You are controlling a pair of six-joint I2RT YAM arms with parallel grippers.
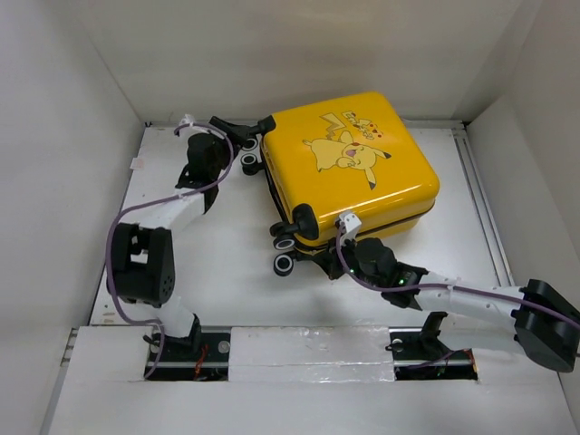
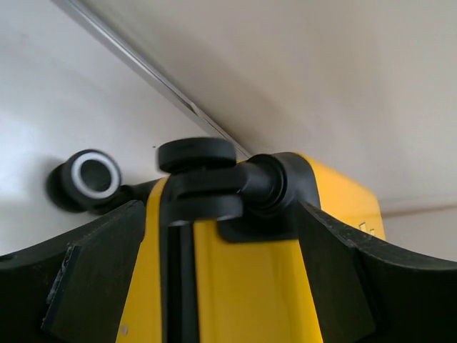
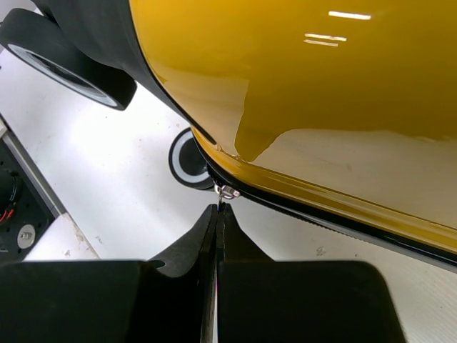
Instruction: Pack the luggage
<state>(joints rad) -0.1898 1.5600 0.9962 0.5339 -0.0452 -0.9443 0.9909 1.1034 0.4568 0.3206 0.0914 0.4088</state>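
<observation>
Our suitcase [image 1: 353,172] lies closed on the table [image 1: 227,272]. The left gripper [image 2: 221,236] straddles its wheeled corner, jaws spread. The right gripper [image 3: 216,214], clenched at the zipper pull [image 3: 227,191], should draw steadily along the seam.

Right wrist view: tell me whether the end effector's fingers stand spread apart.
No, the right end effector is shut tight, its tip just below the metal zipper pull on the luggage seam.

Two white-and-black arms [image 1: 177,214], looped purple cables [image 1: 111,249], black jaws
</observation>
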